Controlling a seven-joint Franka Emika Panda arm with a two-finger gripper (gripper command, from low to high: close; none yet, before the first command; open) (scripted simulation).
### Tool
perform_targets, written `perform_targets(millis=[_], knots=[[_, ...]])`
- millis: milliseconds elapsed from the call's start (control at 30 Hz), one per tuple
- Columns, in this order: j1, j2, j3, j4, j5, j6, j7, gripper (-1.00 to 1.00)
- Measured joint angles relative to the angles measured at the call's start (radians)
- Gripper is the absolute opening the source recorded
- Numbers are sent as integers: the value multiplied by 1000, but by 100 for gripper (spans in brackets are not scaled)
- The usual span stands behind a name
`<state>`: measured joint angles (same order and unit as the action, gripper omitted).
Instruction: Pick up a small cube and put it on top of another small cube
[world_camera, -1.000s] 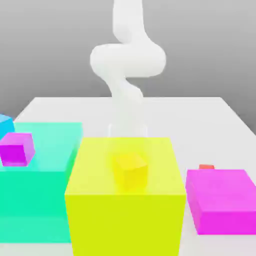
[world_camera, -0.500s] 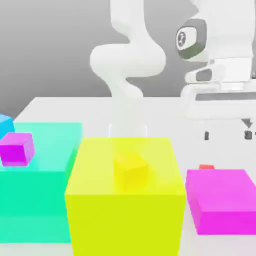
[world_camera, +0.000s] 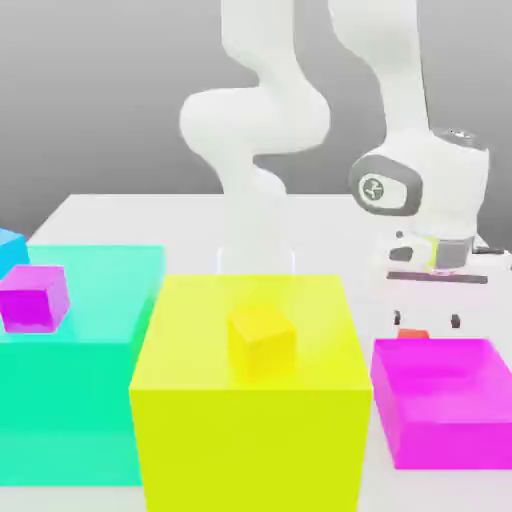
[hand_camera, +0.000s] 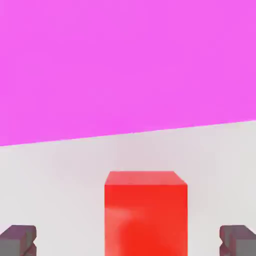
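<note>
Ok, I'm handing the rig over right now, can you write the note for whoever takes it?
Gripper: open, holding nothing, low over the table behind the flat magenta block, its fingertips still above the small red cube.
Small red cube: on the white table, not gripped or lifted.
Other small cubes: yellow cube on the big yellow block, magenta cube on the teal block.
Done: approach to the red cube.
Left: lower further, close, lift, set it on another small cube.
</note>
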<state>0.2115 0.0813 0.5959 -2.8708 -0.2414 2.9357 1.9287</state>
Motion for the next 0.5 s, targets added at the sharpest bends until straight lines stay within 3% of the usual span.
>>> perform_targets(millis=[500], knots=[[277, 171, -381, 51, -419, 117, 311, 0]])
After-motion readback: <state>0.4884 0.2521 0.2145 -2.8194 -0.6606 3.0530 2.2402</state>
